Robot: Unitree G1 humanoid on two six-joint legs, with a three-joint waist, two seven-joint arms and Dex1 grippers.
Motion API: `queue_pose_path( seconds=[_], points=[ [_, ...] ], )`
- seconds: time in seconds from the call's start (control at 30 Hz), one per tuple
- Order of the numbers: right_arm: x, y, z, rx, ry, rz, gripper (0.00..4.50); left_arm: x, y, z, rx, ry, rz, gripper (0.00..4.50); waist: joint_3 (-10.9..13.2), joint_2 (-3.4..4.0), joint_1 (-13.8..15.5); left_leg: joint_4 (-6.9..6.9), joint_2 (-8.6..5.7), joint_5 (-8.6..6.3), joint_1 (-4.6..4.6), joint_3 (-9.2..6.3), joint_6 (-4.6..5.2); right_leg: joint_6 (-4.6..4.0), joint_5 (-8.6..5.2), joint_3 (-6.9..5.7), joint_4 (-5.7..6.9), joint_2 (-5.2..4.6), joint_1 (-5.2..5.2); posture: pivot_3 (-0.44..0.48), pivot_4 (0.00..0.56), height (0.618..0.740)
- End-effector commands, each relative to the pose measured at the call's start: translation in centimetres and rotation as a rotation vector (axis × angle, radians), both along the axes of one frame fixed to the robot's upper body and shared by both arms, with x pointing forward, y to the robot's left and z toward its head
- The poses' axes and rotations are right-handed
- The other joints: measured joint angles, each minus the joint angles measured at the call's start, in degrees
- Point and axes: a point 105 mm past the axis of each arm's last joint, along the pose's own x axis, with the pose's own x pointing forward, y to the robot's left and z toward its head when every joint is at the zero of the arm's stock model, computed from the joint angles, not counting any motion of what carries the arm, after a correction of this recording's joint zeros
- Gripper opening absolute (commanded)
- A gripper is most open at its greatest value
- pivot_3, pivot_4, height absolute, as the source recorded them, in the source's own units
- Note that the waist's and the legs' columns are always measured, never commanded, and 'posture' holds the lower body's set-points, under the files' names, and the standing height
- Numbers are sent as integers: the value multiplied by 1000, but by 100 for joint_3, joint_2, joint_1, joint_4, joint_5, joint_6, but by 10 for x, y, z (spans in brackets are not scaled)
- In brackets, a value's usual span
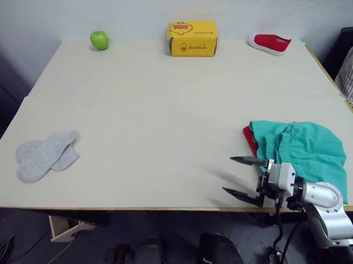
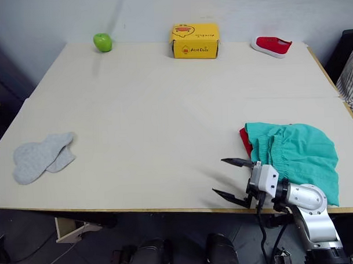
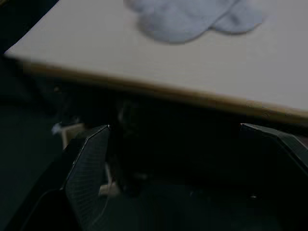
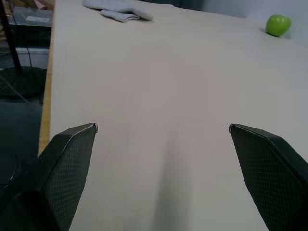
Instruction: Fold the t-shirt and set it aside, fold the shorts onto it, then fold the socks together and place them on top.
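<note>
The teal shorts (image 1: 305, 150) lie folded at the table's right front, on top of the red t-shirt (image 1: 249, 139), of which just a sliver peeks out at their left side. My right gripper (image 1: 239, 177) hovers open over the front edge, just left of the shorts, with nothing between its fingers. The grey socks (image 1: 45, 155) lie overlapping near the front left corner. In the left wrist view my left gripper (image 3: 175, 132) is open below the table's front edge, with the socks (image 3: 192, 17) on the tabletop above it.
A green apple (image 1: 99, 39), a yellow box (image 1: 192, 38) and a small red shoe (image 1: 269, 43) line the far edge of the table (image 1: 164, 109). Striped cloth (image 1: 351, 74) shows beyond the right edge. A wooden object (image 1: 67, 227) sits on the floor under the front left.
</note>
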Motion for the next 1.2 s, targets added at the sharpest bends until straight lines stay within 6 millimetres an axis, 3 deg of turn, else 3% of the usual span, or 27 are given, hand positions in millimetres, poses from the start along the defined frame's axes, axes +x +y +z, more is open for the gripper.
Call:
queue_pose_path(
  seconds=[0.03, 0.13, 0.2, 0.3, 0.47, 0.67, 0.77, 1.0, 1.17, 1.2],
  points=[
    [-4, 1, 8, 42, 10, 42, 4475, 1, -2, 26, 95, -33, -39, 4500, 0, -1, 58, 1, 2, -2, 1, -4, -1, -4, -2, 0, -3, -25, -3, 0, 150, 740],
    [-4, 3, 11, 47, -18, 46, 4475, 24, -19, 35, 134, -21, -162, 4500, 0, 0, 84, 1, 15, -6, 2, -14, -8, -17, -9, -4, -28, -21, -9, 0, 150, 740],
    [-4, 13, 20, 62, -43, 80, 4475, 64, -39, 46, 195, -11, -296, 4500, 0, 0, 90, -1, 18, -8, -1, -13, -11, -17, -9, -4, -30, -19, 1, 0, 150, 740],
    [-1, 24, 31, 89, -69, 111, 4475, 103, -54, 51, 266, 41, -387, 4500, 3, 7, 79, -1, 13, -4, -7, -5, -15, -14, -4, 0, 5, -19, -3, 0, 150, 740],
    [6, 34, 36, 89, -85, 141, 4475, 164, -56, 51, 326, 58, -413, 4500, 5, 10, -5, -7, 20, 23, 7, 45, -14, -13, -4, 35, 46, 42, -23, 0, 150, 740],
    [13, 33, 37, 78, -99, 132, 4475, 204, -49, 28, 317, 166, -419, 4500, 4, 6, -86, -7, 30, 24, 16, 90, -24, -4, 1, 44, 67, 60, -42, 0, 150, 740],
    [16, 32, 37, 77, -100, 121, 4500, 215, -52, 19, 256, 181, -449, 3885, 2, 2, -88, -7, 30, 23, 15, 116, -23, 0, 4, 68, 79, 59, -66, 0, 150, 740],
    [17, 23, 32, 54, -85, 80, 4500, 229, -79, 20, 167, 198, -601, 1604, 2, 3, -64, -3, 28, 34, 19, 137, -27, -1, 3, 120, 108, 53, -96, 0, 150, 740],
    [17, 15, 25, 38, -73, 32, 4500, 229, -137, 32, 174, 163, -813, 25, 2, 3, -64, -4, 28, 32, 15, 140, -27, -1, 4, 137, 114, 50, -97, 0, 150, 740],
    [17, 13, 23, 32, -71, 23, 4500, 228, -150, 33, 174, 160, -857, 25, 2, 3, -60, -3, 27, 32, 15, 140, -27, -1, 4, 138, 114, 50, -97, 0, 150, 740]
  ],
)
